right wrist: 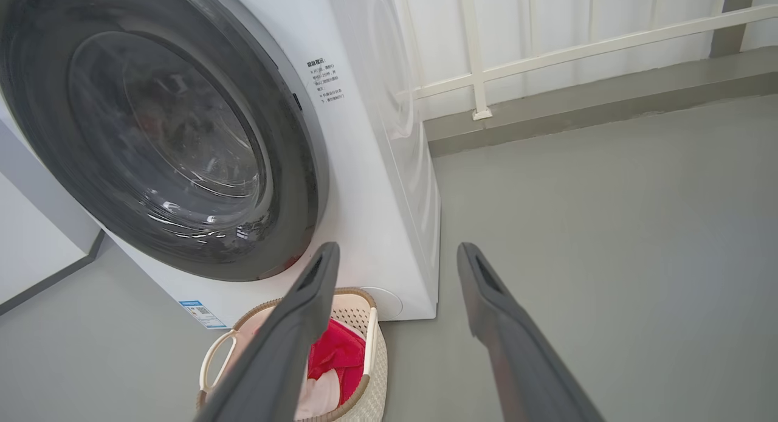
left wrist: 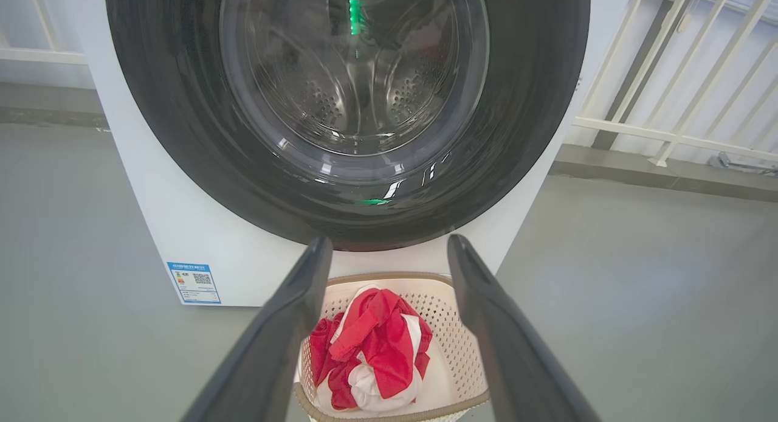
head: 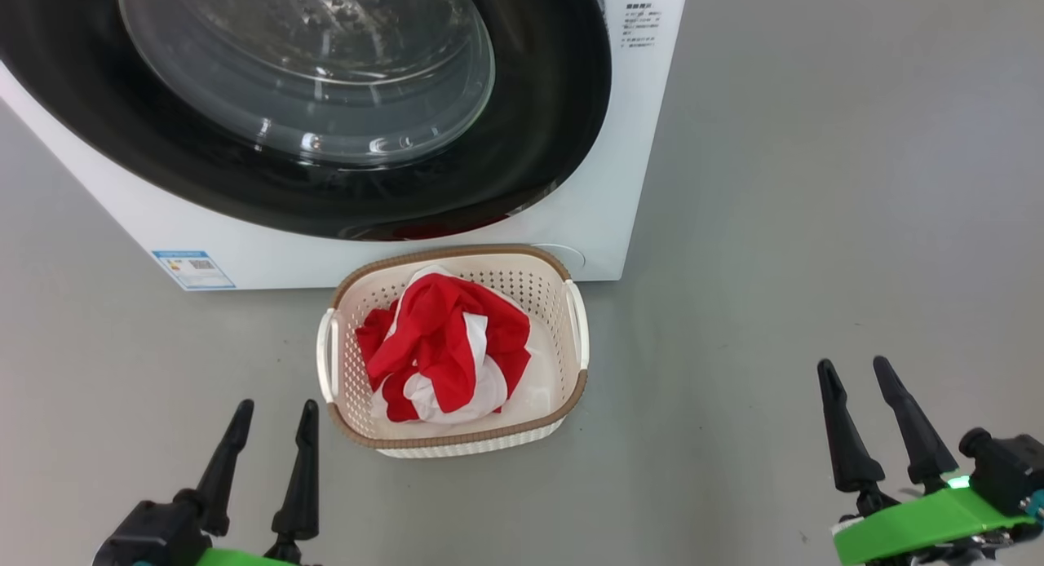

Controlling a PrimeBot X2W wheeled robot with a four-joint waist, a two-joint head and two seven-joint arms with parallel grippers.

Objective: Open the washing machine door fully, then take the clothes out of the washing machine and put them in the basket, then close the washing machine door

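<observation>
The clothes are lying in the basket; the left gripper and right gripper fingers are gaping wide, holding nothing.

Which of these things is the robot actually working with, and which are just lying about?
For the job: washing machine, washing machine door, clothes, basket.
Just there: white railing, grey floor.

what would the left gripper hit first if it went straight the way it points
Probably the lower black rim of the washing machine door, passing over the basket; depth is unclear.
</observation>
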